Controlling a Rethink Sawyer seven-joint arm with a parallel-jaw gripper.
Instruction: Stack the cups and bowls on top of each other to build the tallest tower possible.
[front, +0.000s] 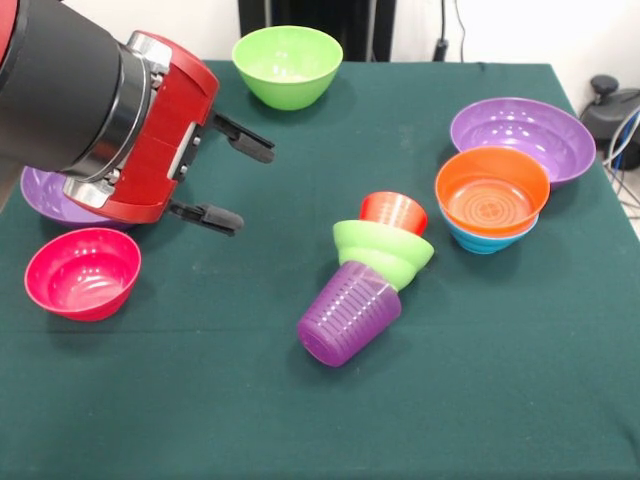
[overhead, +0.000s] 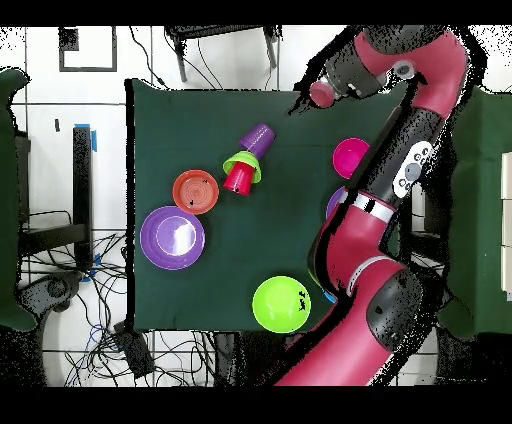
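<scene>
Currently our hand (front: 222, 178) hangs wide open and empty at nine o'clock; the tower (front: 366, 275) lies toppled mid-tabletop (front: 300, 420). We should grip its purple cup (front: 347, 314) squarely to right it.

Tabletop (front: 520, 400) — dark green cloth | toppled tower (front: 365, 280) near centre, on its side | pink bowl (front: 83, 272) | lime green bowl (front: 287, 65) at one edge | purple bowl (front: 522, 138) | orange bowl (front: 492, 192) — nested in a blue bowl (front: 487, 240) | second purple bowl (front: 45, 195), partly hidden
</scene>
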